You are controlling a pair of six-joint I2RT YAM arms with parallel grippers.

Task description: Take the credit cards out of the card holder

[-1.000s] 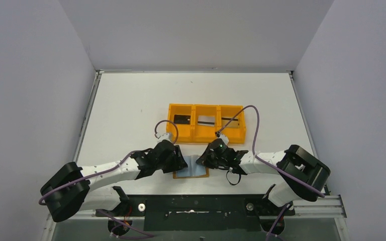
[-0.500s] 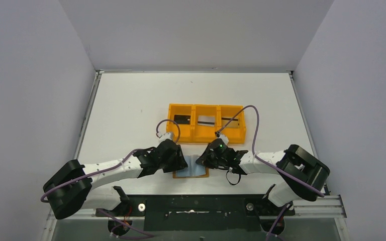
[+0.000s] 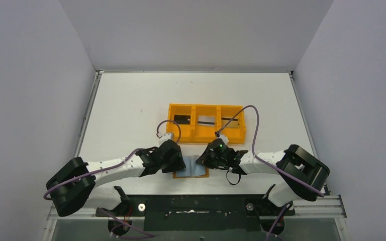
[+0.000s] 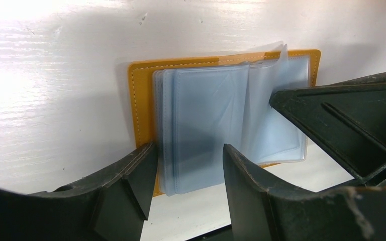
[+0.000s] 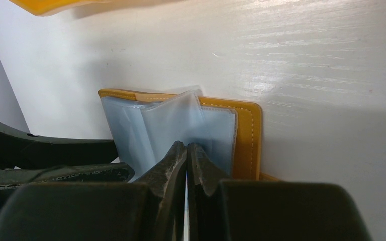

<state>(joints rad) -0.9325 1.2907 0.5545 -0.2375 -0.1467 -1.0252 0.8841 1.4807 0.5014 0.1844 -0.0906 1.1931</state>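
The card holder [image 3: 191, 172] lies open on the white table near the front edge, tan-orange cover down and pale blue clear sleeves [image 4: 206, 115] fanned up. My left gripper [image 4: 188, 150] is open, with its fingers either side of the near edge of the left stack of sleeves. My right gripper [image 5: 186, 145] is shut, and its tips rest on the right-hand sleeves [image 5: 171, 120], where one sleeve stands lifted. I cannot make out any card inside the sleeves. A dark credit card [image 3: 182, 119] lies in the left compartment of the orange tray.
The orange three-compartment tray [image 3: 206, 107] stands just behind the holder, with thin dark strips in its middle and right compartments. Both arms reach in low from the front, their grippers [image 3: 177, 161] [image 3: 202, 159] almost meeting over the holder. White walls close in three sides of the table.
The left arm's elbow has slid a little to the right and the left gripper has edged closer to the holder. The right arm and the holder have not moved.
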